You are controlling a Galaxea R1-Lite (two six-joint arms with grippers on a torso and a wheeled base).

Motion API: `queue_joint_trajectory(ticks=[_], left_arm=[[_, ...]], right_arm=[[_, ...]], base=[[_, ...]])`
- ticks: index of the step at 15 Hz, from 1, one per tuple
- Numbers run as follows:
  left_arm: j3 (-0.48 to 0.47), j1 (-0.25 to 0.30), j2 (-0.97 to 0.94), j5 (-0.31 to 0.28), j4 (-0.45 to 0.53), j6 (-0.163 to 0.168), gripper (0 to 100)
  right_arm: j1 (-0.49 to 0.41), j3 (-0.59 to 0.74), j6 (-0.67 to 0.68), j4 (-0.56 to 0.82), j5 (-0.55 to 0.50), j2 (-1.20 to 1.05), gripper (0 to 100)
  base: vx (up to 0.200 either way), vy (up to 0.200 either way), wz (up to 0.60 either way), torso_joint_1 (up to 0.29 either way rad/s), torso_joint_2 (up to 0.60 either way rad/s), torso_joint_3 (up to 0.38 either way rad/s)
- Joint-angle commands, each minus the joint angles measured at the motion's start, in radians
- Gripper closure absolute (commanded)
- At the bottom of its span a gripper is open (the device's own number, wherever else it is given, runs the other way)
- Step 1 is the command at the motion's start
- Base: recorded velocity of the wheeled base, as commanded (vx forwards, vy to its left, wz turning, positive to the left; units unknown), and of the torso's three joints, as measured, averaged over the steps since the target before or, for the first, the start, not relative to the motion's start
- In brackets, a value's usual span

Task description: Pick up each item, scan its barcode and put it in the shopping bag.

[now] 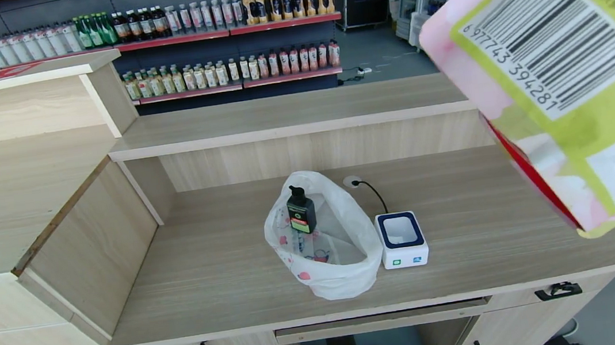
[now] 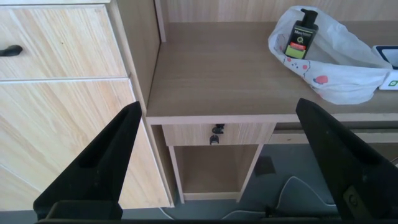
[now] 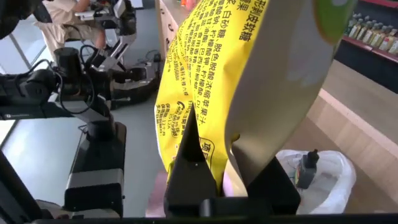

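Counter (image 1: 209,276) partly hidden by pouch (image 1: 557,80) clamped in right gripper (image 3: 233,143); left gripper (image 2: 219,106) gapes empty

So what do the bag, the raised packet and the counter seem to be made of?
Bag: thin whitish plastic film, crumpled, partly see-through.
Packet: printed plastic film, likely, with a slight sheen and soft creases.
Counter: matt wood-grain board, probably laminate; the grain looks very even.
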Motion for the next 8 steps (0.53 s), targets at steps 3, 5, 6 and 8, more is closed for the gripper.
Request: queue_joint_trajectory(ticks=[3, 5, 6, 8], left_arm=[[0.000, 0.001, 0.002, 0.000, 0.000, 0.000, 0], [0.000, 0.001, 0.002, 0.000, 0.000, 0.000, 0], [0.000, 0.001, 0.002, 0.000, 0.000, 0.000, 0], [0.000, 0.001, 0.002, 0.000, 0.000, 0.000, 0]], right_arm=[[-0.010, 0.001, -0.056, 0.007, 0.040, 0.030, 100], [0.033, 0.018, -0.048, 0.063, 0.095, -0.023, 100], [0.066, 0.041, -0.050, 0.101, 0.097, -0.065, 100], [0.093, 0.113, -0.057, 0.121, 0.097, -0.140, 100]], base=[[0.000, 0.000, 0.00, 0.000, 0.00, 0.000], [0.000, 0.000, 0.00, 0.000, 0.00, 0.000], [0.000, 0.000, 0.00, 0.000, 0.00, 0.000], [0.000, 0.000, 0.00, 0.000, 0.00, 0.000]])
